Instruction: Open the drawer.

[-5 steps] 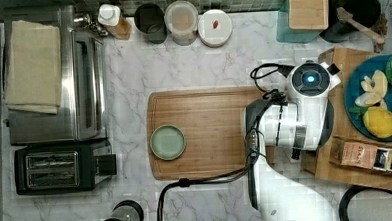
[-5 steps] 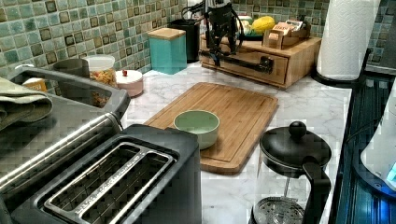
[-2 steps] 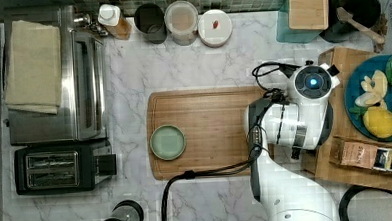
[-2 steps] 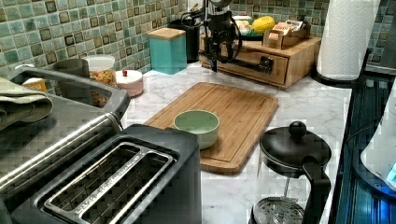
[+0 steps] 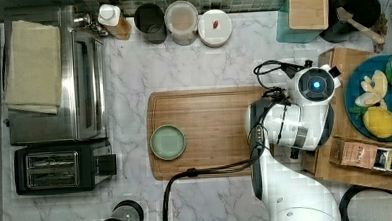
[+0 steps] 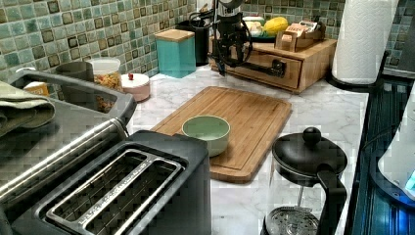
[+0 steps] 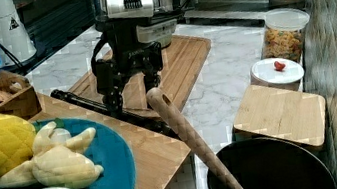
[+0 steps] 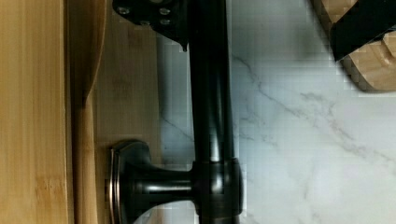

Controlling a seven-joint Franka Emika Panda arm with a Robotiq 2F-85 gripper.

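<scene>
Marble desk (image 5: 207, 65) is lying below as the claw (image 7: 134, 99) is sinking lower, spread astride the black handle (image 7: 82, 103). The drawer (image 6: 262, 59) is sitting shut, awaiting the pinch.

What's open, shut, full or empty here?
drawer: looks shut
gripper: open, a finger on each side of the black handle
green bowl: upright, empty
teal canister: wooden lid on
French press: lid on
</scene>
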